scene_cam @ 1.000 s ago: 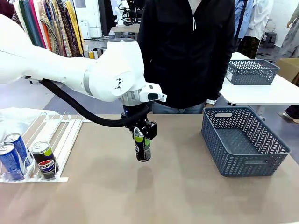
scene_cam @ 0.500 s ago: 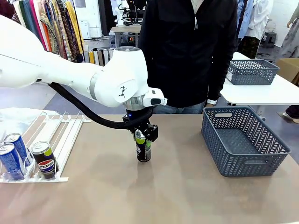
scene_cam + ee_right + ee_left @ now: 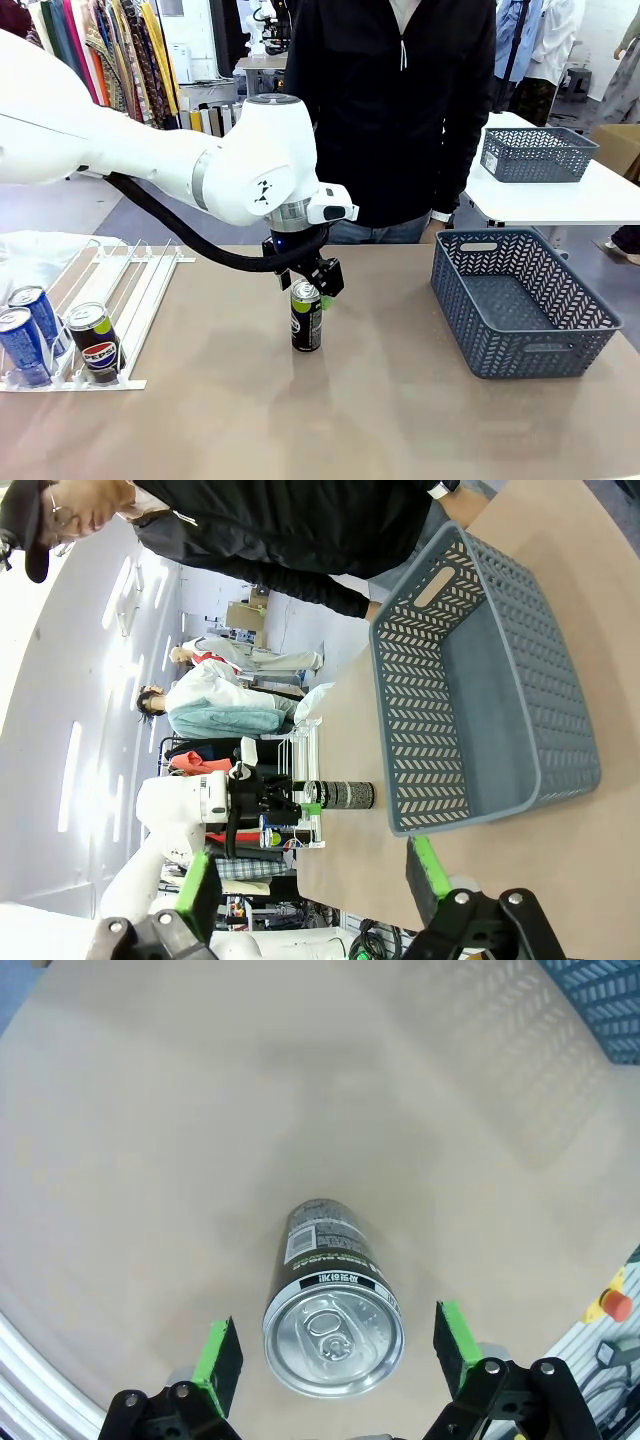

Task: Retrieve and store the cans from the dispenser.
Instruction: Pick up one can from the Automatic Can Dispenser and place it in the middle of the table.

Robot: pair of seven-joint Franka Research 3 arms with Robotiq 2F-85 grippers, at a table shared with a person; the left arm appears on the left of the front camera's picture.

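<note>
On tan table [image 3: 400,420], upright can [image 3: 306,318]

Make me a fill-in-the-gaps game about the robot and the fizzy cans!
1. The black can stands ___ on the table.
2. The left gripper just over its top is ___.
3. The dispenser holds ___ cans.
Missing words: upright, open, three.
</note>
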